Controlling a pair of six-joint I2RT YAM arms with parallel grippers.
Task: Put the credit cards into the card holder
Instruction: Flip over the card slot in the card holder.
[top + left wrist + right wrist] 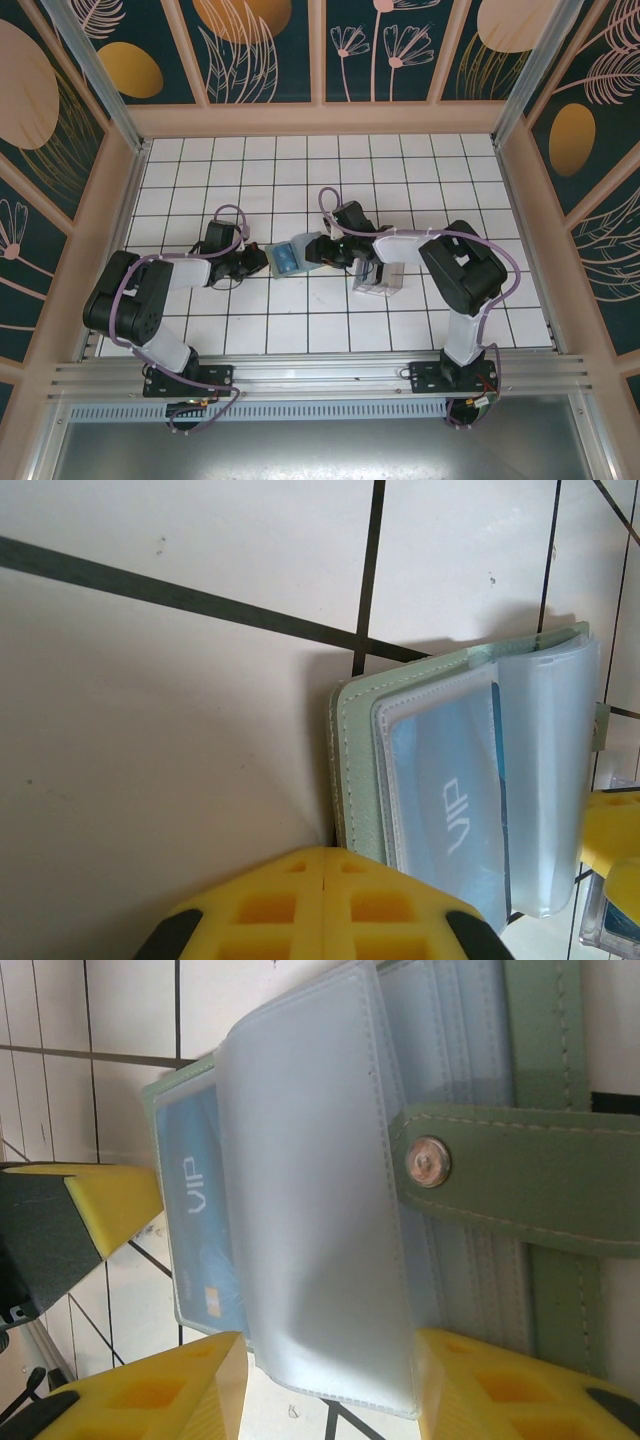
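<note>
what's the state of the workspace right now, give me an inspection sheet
surface: white tiled table, black grid lines, no spills seen
job's things: card holder lying open between the grippers; blue card marked VIP in one of its clear sleeves
clutter: translucent box beside the right arm, contents unclear
grippers: left gripper shut, at the holder's edge; right gripper open, fingers either side of a raised sleeve
cables: purple cables looped along both arms
surroundings: wood-framed floral panels; metal rail at the near edge
</note>
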